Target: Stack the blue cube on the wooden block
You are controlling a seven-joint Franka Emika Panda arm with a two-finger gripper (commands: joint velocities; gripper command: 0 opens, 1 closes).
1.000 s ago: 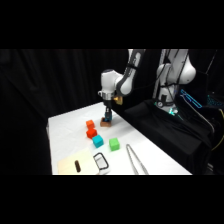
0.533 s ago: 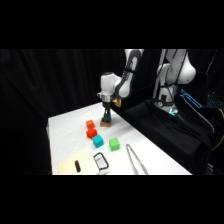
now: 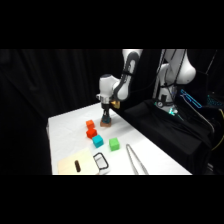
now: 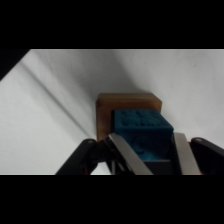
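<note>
The hand grips the blue cube directly over the wooden block at the desk's far side; release seems next

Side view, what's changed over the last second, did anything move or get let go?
The arm moved slightly down with the blue cube. The claw stays low at the far side of the table, and the wrist view shows its fingers around the blue cube over the wooden block. The orange, teal and green cubes lie as before.
</note>
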